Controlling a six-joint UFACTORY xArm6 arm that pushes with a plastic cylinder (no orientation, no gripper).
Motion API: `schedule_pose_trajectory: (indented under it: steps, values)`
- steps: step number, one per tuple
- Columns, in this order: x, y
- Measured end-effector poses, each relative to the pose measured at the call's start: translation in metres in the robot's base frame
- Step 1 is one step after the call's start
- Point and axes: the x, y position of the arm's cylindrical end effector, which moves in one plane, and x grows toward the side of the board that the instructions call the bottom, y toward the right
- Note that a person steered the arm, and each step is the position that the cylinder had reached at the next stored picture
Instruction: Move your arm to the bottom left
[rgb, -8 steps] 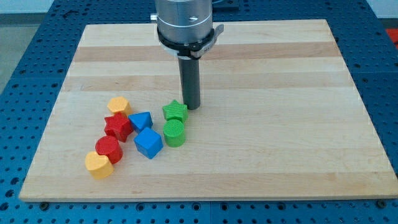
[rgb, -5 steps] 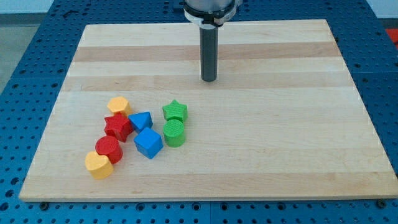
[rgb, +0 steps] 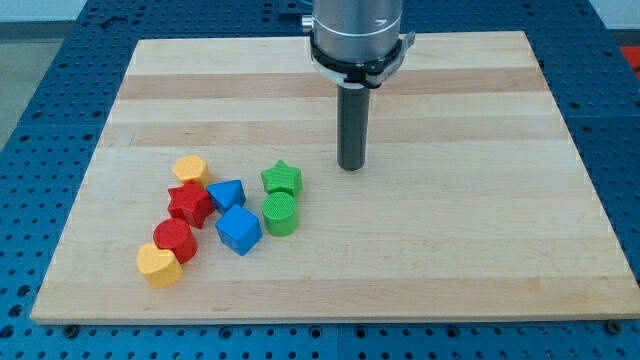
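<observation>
My tip (rgb: 351, 166) on wooden board (rgb: 480, 240), right of green star (rgb: 282, 178)

One camera looks down at an angle from the near side, taking in the whole pale wooden board (rgb: 420, 260).

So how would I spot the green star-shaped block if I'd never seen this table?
Start at the wooden board and find the cluster of coloured blocks in its lower left. The green star block is the cluster's piece nearest my tip, directly above the green cylinder. Only it is green and has points.
</observation>
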Motion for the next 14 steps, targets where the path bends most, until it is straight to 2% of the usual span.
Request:
schedule_pose_trajectory:
  steps: [3, 4, 6, 8, 9, 13, 14]
  values:
    - [0.128, 0.005]
    - [0.163, -0.026]
    - [0.18, -0.041]
    - [0.18, -0.042]
    - [0.179, -0.064]
    - [0.18, -0.079]
    - [0.18, -0.098]
